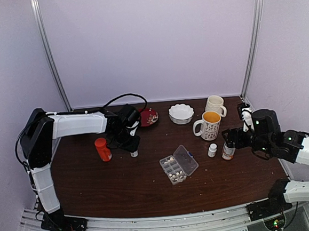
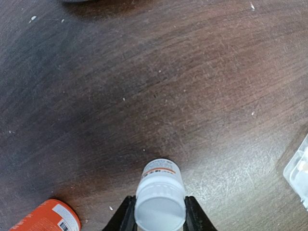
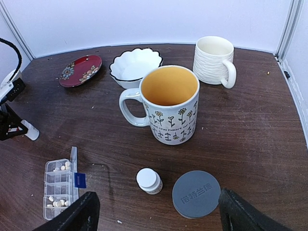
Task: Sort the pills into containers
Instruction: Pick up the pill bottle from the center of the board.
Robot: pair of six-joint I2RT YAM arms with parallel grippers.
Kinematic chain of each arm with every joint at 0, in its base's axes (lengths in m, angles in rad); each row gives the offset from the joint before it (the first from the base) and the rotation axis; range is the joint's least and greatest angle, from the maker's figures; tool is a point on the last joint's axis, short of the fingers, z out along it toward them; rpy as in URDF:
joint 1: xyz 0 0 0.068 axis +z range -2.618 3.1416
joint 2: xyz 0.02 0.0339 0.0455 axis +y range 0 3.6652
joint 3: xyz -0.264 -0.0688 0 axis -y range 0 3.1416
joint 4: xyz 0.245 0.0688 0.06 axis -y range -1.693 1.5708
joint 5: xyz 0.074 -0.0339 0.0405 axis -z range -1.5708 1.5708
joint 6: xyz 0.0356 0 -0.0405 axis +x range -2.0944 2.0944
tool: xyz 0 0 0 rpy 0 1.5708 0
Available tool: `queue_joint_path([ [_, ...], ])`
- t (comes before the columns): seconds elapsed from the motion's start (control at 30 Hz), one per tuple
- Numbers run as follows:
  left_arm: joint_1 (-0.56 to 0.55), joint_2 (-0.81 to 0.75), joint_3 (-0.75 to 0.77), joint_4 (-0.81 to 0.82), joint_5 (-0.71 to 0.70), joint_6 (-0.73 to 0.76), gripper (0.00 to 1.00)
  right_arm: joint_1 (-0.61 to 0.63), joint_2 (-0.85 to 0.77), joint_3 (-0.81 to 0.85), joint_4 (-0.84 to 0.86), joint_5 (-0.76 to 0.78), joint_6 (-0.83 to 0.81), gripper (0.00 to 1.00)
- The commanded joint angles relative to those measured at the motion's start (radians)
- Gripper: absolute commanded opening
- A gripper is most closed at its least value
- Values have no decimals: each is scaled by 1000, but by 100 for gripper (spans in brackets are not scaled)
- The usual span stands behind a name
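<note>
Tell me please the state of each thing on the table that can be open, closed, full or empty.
organizer box: lid open, partly filled with pills
left end effector: fingers hug a capped white bottle; grip uncertain
right end effector: open
second white bottle: capped, upright
grey-lidded bottle: capped
orange bottle: capped, upright
flowered mug: upright, empty
white mug: upright
white bowl: empty
red plate: empty

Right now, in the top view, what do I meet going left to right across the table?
From the left: orange bottle → small white bottle → red plate → organizer box → flowered mug.
</note>
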Motion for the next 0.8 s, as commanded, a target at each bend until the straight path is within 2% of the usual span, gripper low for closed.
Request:
queue_joint_path([
  [0.0, 6, 10, 29, -2, 1, -2, 25, -2, -10, 7, 14, -10, 4, 89],
  [0.13, 4, -27, 38, -18, 4, 10, 22, -3, -13, 14, 18, -36, 4, 89],
  [0.23, 1, -95, 43, -17, 58, 31, 21, -2, -19, 24, 40, -140, -15, 88],
  [0.37, 1, -207, 62, 27, 306, 74, 16, 18, -33, 30, 138, -371, -31, 86],
  [0.53, 2, -347, 71, 154, 591, 68, 11, 112, -15, 39, 377, -604, 27, 85],
  [0.63, -1, -414, 62, 254, 746, 38, 8, 188, 29, 75, 479, -634, 44, 84],
  [0.77, -4, -475, 41, 411, 894, -28, 7, 281, 105, 164, 500, -611, -1, 84],
])
